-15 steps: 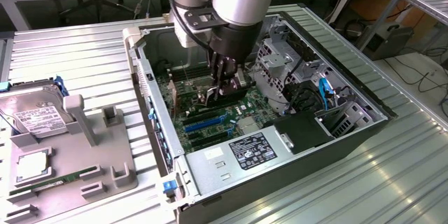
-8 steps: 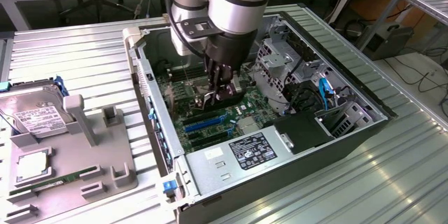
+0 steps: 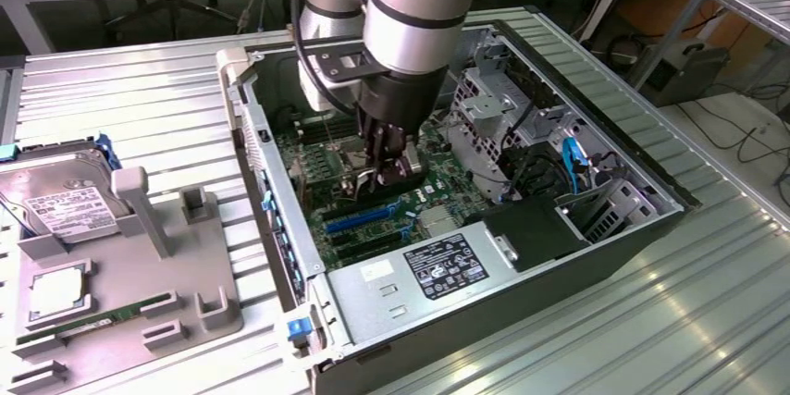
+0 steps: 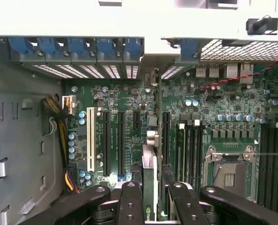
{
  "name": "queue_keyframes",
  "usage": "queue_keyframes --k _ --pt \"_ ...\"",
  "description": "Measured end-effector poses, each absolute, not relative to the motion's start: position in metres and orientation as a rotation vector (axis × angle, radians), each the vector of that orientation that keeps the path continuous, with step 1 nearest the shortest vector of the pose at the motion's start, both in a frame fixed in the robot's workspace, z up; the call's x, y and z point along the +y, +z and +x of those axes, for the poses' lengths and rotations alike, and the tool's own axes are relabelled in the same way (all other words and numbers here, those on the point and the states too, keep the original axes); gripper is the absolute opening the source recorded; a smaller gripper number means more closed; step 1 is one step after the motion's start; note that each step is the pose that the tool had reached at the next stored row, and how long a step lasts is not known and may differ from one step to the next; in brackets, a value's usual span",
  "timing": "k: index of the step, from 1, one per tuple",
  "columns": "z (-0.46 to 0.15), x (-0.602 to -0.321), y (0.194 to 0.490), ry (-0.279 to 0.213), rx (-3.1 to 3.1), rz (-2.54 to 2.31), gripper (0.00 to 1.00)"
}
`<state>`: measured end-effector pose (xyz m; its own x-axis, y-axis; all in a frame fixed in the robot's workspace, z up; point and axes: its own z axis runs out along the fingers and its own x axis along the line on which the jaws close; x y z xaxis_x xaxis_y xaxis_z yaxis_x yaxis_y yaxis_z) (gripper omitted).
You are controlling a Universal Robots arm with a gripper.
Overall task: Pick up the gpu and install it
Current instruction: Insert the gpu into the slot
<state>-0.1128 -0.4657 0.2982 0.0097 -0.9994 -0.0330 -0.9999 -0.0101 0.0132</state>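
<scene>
My gripper (image 3: 392, 171) is down inside the open computer case (image 3: 617, 228), just above the green motherboard (image 3: 370, 219). In the wrist view the gripper (image 4: 153, 201) is shut on the gpu (image 4: 149, 176), a thin black card seen edge-on and standing upright between the black fingers (image 4: 129, 204). The card runs toward the rear slot openings (image 4: 129, 70), beside the long black expansion slots (image 4: 121, 140) and a white slot (image 4: 90, 138). In the exterior view the gpu (image 3: 405, 180) shows as a dark piece under the fingers. I cannot tell whether its edge sits in a slot.
The CPU socket (image 4: 229, 171) and memory slots (image 4: 188, 150) lie beside the card. A power supply (image 3: 432, 275) and drive cage (image 3: 494, 104) crowd the case. On the exterior view's left, a grey tray (image 3: 136, 293) holds a hard drive (image 3: 62, 201), a chip (image 3: 55, 291) and a memory stick (image 3: 92, 324).
</scene>
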Motion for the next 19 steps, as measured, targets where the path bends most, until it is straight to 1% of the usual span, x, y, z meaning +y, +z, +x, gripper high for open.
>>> queue_keyframes --k 9,19 --pt "-0.113 -0.466 0.281 0.051 2.202 -2.221 0.26" --pt "-0.113 -0.465 0.272 0.051 2.203 -2.221 0.26"
